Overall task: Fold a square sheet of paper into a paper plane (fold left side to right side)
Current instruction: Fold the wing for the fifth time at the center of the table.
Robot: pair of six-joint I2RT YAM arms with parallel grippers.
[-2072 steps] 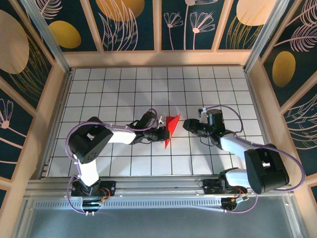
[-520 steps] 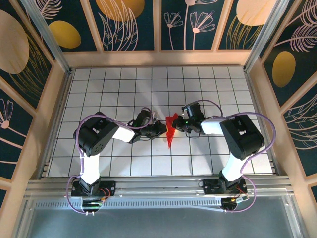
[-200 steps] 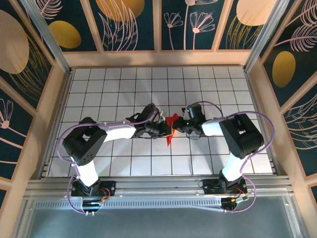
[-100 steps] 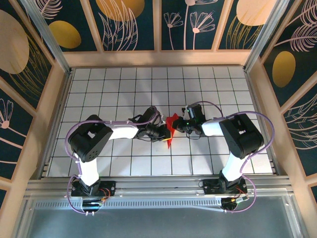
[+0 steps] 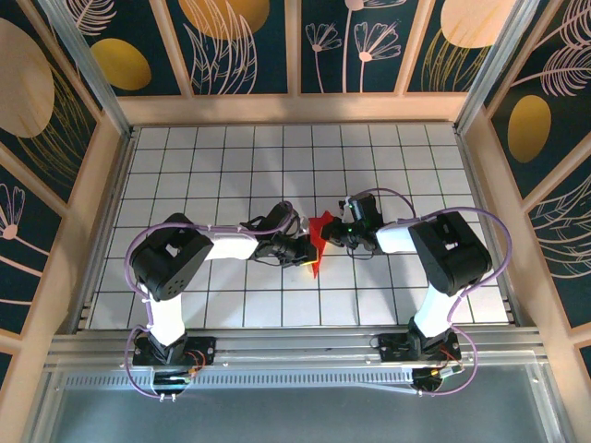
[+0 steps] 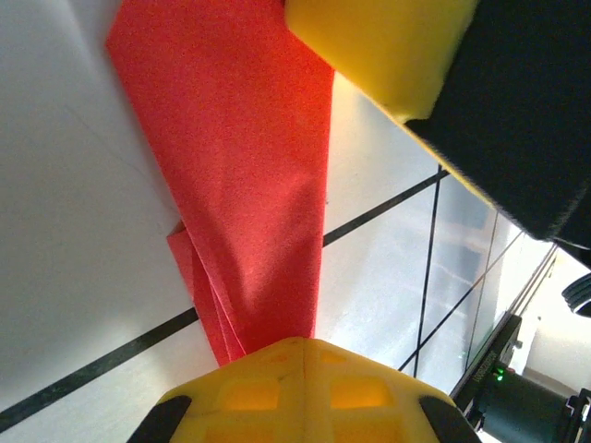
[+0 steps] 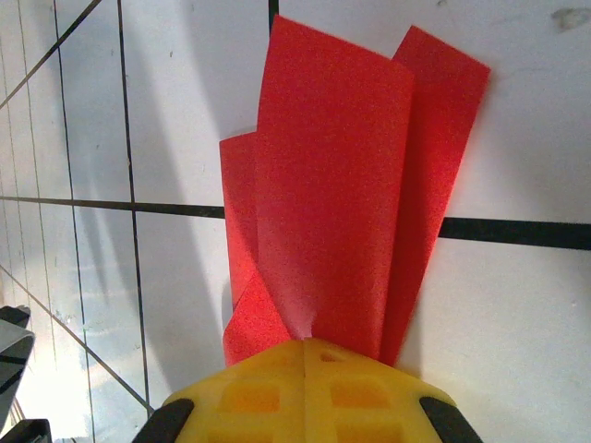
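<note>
The red sheet of paper lies mid-table, folded into a narrow creased shape with its tip toward the near edge. My left gripper comes in from the left, shut, with its yellow fingertips on the paper's lower end. In the left wrist view the paper runs out from the closed left gripper in stacked layers. My right gripper meets the paper's upper right edge. In the right wrist view the folded flaps fan out from the right gripper, which is shut on them.
The white gridded table spreads out around the paper. Wooden walls with dark patterned panels close it in at the back and sides. The right gripper's yellow fingertip crosses the top of the left wrist view, close above the paper.
Over the last second the left arm has drawn back slightly and its gripper has slid toward the paper's near tip. The right gripper has stayed on the upper edge.
</note>
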